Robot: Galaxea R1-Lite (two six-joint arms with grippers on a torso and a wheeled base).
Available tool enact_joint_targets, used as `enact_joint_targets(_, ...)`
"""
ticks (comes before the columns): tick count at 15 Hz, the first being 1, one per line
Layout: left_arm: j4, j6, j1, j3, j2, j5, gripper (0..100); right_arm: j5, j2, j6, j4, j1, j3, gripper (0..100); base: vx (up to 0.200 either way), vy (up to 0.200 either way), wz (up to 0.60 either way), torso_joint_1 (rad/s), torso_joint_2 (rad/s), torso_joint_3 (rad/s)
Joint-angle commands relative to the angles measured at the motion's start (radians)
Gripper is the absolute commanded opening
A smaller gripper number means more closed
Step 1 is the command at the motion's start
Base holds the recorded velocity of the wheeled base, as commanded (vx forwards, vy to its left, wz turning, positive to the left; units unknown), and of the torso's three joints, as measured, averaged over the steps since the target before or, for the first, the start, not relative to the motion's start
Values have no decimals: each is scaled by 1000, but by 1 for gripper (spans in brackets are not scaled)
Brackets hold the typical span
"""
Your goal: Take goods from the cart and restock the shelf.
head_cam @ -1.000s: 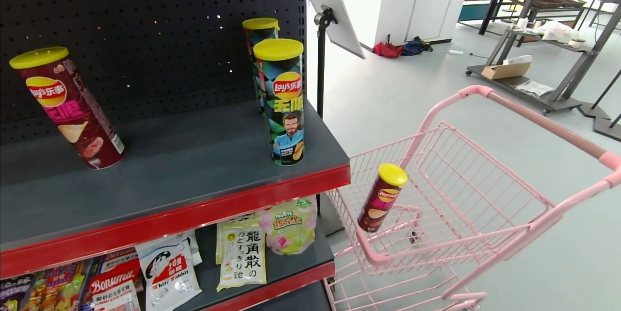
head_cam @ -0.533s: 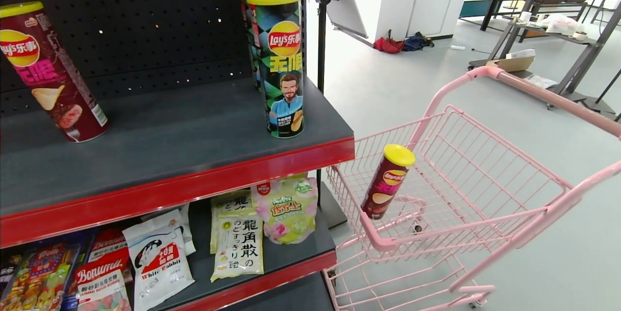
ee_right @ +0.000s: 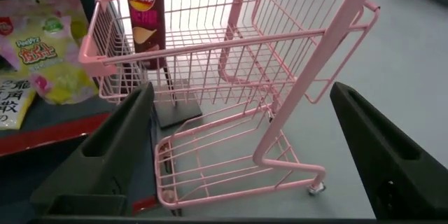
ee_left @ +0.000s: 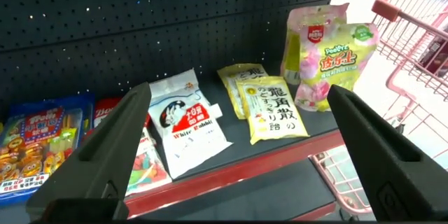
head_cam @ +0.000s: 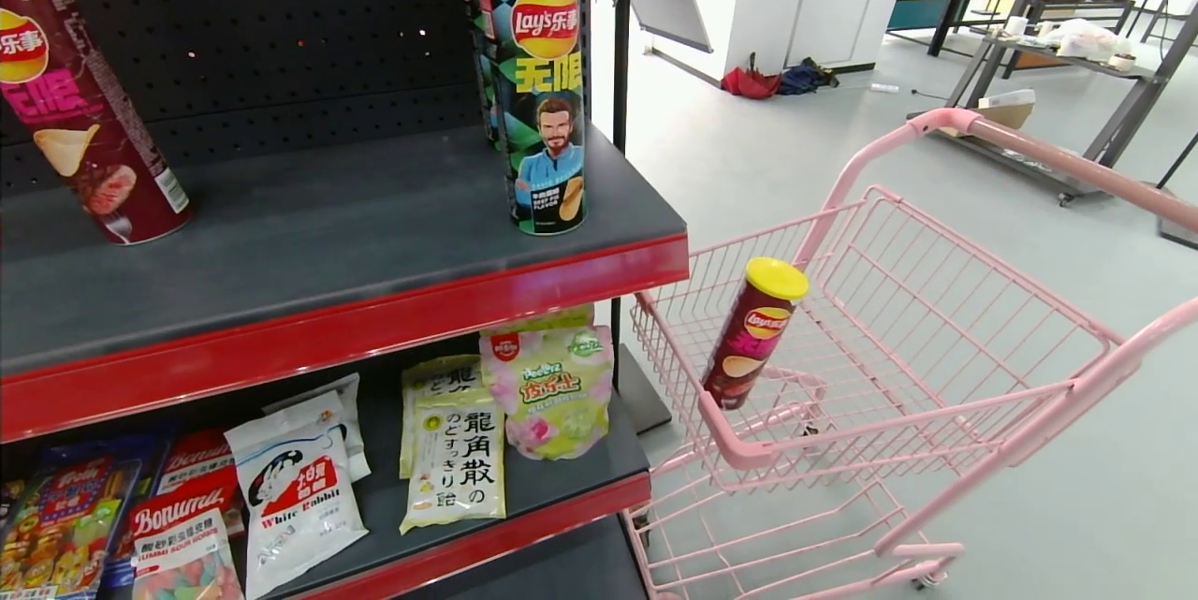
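A pink cart (head_cam: 1048,160) stands to the right of the shelf (head_cam: 328,235). In the cart's near left corner a maroon chip can (head_cam: 753,333) with a yellow lid leans against the wire. The top board holds a maroon can (head_cam: 75,104) at the left and a green-and-black can (head_cam: 546,85) at the right, with another behind it. My left gripper (ee_left: 239,89) is open in front of the lower shelf's snack bags (ee_left: 269,105). Facing the cart (ee_right: 231,44) and its can (ee_right: 144,14), my right gripper (ee_right: 241,87) is open and holds nothing.
The lower shelf carries a white bag (head_cam: 290,488), a yellow bag (head_cam: 456,460) and a pink-green bag (head_cam: 552,389). A board stand's pole (head_cam: 616,66) rises between shelf and cart. Metal tables (head_cam: 1076,48) stand at the back right. Open grey floor lies right of the cart.
The head camera has tilted down and moved nearer, so shelf and cart sit higher and larger in view. The cans and the cart keep their places.
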Motion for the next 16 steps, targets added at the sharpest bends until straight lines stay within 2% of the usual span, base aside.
enact_joint_targets(1,0,1,0,0,2,0,100,43,61,16,-14,14,-94,100,0,0,0,0,0,0)
enact_joint_targets(2,0,-1,0,0,2,0,100,66,385,208,-14,40,-385,100,0,0,0,0,0,0)
enact_joint_targets(3,0,-1,0,0,2,2,100,75,471,270,-14,48,-462,100,0,0,0,0,0,0)
enact_joint_targets(4,0,1,0,0,2,0,100,115,689,234,-38,95,-588,100,0,0,0,0,0,0)
enact_joint_targets(5,0,1,0,0,2,2,100,121,821,208,-124,149,-607,100,0,0,0,0,0,0)
enact_joint_targets(6,0,1,0,0,2,3,100,123,980,194,-270,180,-597,100,0,0,0,0,0,0)
enact_joint_targets(8,0,1,0,0,2,3,100,135,1190,200,-446,184,-555,100,0,0,0,0,0,0)
enact_joint_targets(9,0,1,0,0,2,3,100,207,1345,195,-575,184,-508,100,0,0,0,0,0,0)
enact_joint_targets(11,0,1,0,0,2,3,100,264,1479,189,-635,186,-499,100,0,0,0,0,0,0)
enact_joint_targets(13,0,1,0,0,2,3,100,267,1591,192,-707,207,-503,100,0,0,0,0,0,0)
enact_joint_targets(16,0,1,0,0,2,3,100,267,1690,192,-741,241,-522,100,0,0,0,0,0,0)
